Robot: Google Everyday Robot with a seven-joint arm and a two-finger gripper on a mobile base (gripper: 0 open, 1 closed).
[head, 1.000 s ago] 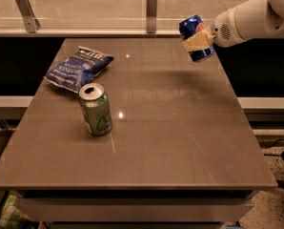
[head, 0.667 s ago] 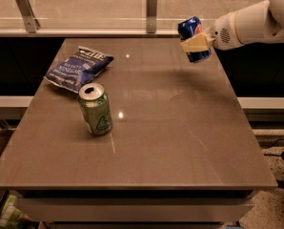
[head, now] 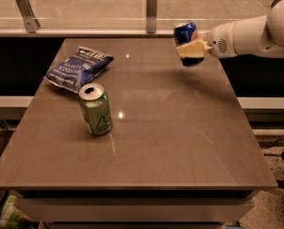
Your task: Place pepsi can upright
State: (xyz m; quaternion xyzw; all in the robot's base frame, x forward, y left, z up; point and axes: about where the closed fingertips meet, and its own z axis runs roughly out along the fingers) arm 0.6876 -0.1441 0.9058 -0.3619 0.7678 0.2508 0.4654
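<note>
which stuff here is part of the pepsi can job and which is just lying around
In the job: small dark blue pepsi can, held over the far right of the brown table; cream two-finger gripper, shut on it.
Lying about: open green drink can, standing left of centre; crumpled blue chip bag behind it.

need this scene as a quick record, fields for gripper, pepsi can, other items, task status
gripper: far right, over the table's far right part, shut on pepsi can
pepsi can: in the air, off the table
green can: upright, top opened, left of centre
chip bag: lying flat, far left, behind green can
status: pepsi can not yet placed
</note>
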